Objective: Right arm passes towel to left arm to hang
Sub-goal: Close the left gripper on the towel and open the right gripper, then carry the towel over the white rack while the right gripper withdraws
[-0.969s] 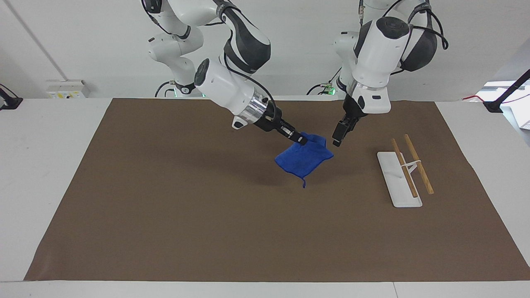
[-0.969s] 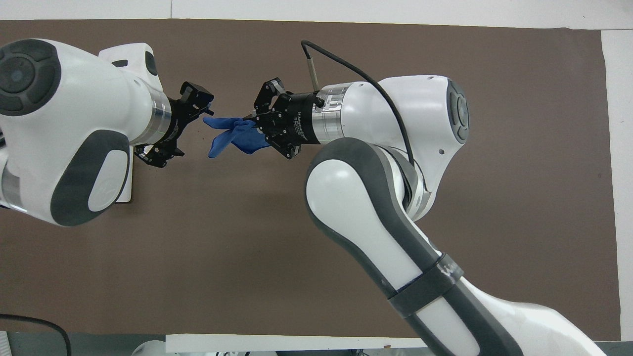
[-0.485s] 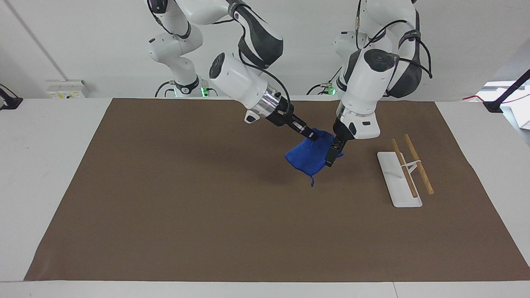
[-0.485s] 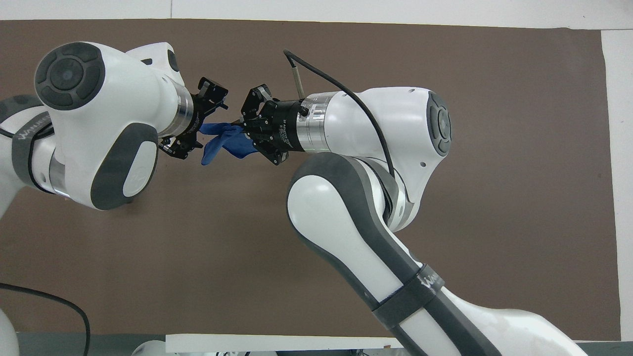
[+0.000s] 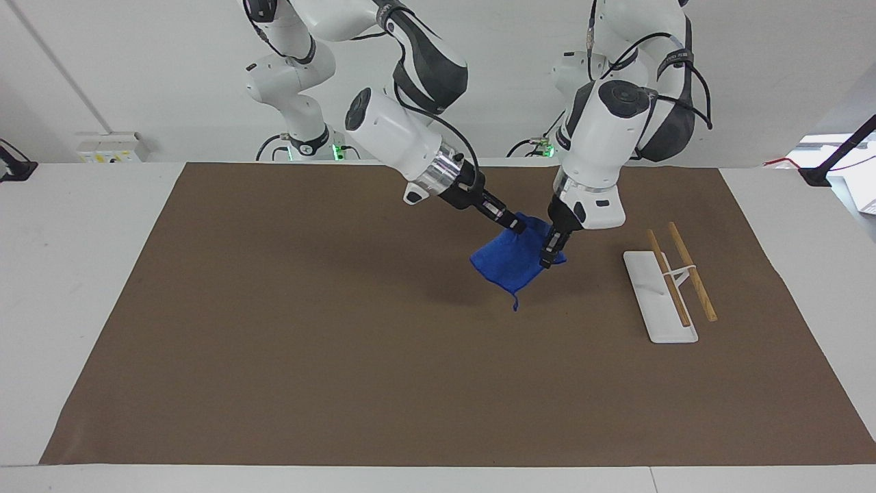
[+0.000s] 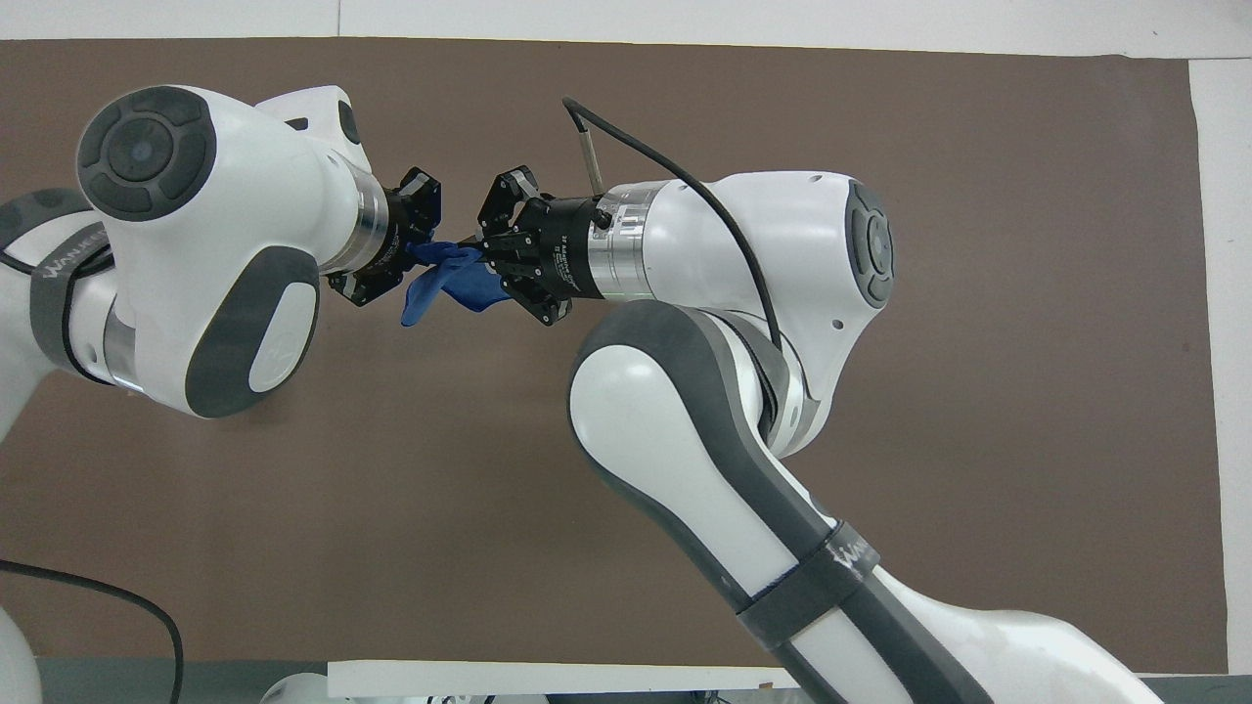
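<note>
The bright blue towel (image 5: 510, 263) hangs in the air over the brown mat (image 5: 274, 342), its thread loop dangling from the lowest corner. My right gripper (image 5: 514, 226) is shut on the towel's upper corner. My left gripper (image 5: 549, 255) is closing on the towel's edge toward the left arm's end of the table, a little lower. In the overhead view the towel (image 6: 440, 284) is stretched between the right gripper (image 6: 476, 256) and the left gripper (image 6: 416, 252), which face each other closely.
A white rack base (image 5: 643, 287) with two wooden bars (image 5: 691, 270) stands on the mat toward the left arm's end of the table. In the overhead view the left arm hides it.
The right gripper carried the towel toward the left arm's end. The left gripper moved in from beside the towel and is closing on its edge. Both arms have barely moved in the last half second.
</note>
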Available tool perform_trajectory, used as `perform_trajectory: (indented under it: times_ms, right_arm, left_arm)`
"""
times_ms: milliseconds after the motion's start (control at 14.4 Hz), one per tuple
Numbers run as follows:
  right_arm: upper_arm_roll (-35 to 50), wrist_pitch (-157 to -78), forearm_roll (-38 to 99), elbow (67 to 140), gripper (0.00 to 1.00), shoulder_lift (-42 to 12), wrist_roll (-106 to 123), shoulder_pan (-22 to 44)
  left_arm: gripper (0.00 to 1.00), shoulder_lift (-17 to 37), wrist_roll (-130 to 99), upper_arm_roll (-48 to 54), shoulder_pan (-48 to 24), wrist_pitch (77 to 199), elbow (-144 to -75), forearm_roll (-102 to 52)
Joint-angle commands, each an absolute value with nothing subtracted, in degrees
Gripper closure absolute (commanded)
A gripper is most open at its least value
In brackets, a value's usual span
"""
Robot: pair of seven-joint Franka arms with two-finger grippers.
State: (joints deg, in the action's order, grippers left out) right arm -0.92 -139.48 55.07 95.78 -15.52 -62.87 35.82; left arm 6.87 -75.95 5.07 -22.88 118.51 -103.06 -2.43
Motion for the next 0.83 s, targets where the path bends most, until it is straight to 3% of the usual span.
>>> perform_trajectory:
  times_ms: [0, 277, 346, 415, 485, 554, 762]
  right_arm:
    - [-0.88, -139.83, 56.25, 95.62, 1.00, -15.64, -62.58, 35.68]
    - [-0.97, -139.92, 56.16, 95.62, 0.97, -15.64, -62.40, 35.77]
    - [-0.88, -139.92, 56.16, 95.71, 0.90, -15.64, -62.32, 35.68]
    - [-0.97, -139.92, 56.16, 95.71, 0.56, -15.73, -62.14, 35.42]
    - [-0.97, -139.92, 55.12, 95.71, 0.04, -15.73, -61.18, 35.51]
    - [-1.14, -139.92, 54.06, 95.97, 0.00, -15.47, -58.56, 35.59]
    - [-1.41, -139.22, 43.47, 97.55, 0.00, -15.21, -49.25, 31.48]
  left_arm:
    - [1.00, 6.85, -73.49, 4.13, -22.68, 116.64, -101.09, -2.29]
    - [1.00, 4.06, -71.55, 3.78, -20.39, 110.77, -100.10, -2.11]
    - [1.00, 3.35, -69.98, 3.69, -19.78, 109.09, -100.54, -2.11]
    - [1.00, 2.82, -68.92, 3.69, -18.21, 108.55, -100.89, -2.02]
    - [1.00, 2.81, -68.47, 3.69, -17.58, 108.54, -100.90, -1.33]
    - [1.00, 2.81, -67.86, 3.69, -16.27, 108.63, -100.90, -0.10]
    - [1.00, 2.81, -63.12, 3.69, -11.88, 108.89, -101.07, 2.10]
